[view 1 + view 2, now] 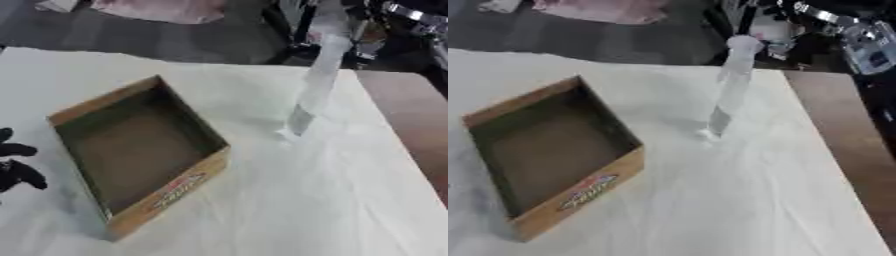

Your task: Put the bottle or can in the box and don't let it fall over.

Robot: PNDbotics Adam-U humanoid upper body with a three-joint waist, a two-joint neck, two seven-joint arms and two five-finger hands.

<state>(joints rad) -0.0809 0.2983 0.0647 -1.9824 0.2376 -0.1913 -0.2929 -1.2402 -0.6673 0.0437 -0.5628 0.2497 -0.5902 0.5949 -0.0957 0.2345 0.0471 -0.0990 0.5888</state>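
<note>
A tall clear bottle (pixel 726 92) stands blurred on the white table (pixel 737 200), right of centre. It leans a little to the right at its top, and its lower end is at the cloth. An open brown cardboard box (pixel 131 145) with a printed label on its near wall lies to the bottle's left, with nothing inside. My left hand (pixel 16 167) shows at the left edge beside the box, black fingers spread and holding nothing. Black and silver parts of my right arm (pixel 822 14) come in at the upper right, close to the bottle's top. Whether that hand touches the bottle is hidden.
A brown table edge (pixel 846 140) runs down the right side, past the white cloth. Dark floor, a pink cloth (pixel 601 9) and metal stands lie beyond the far edge. Open cloth stretches in front of and to the right of the box.
</note>
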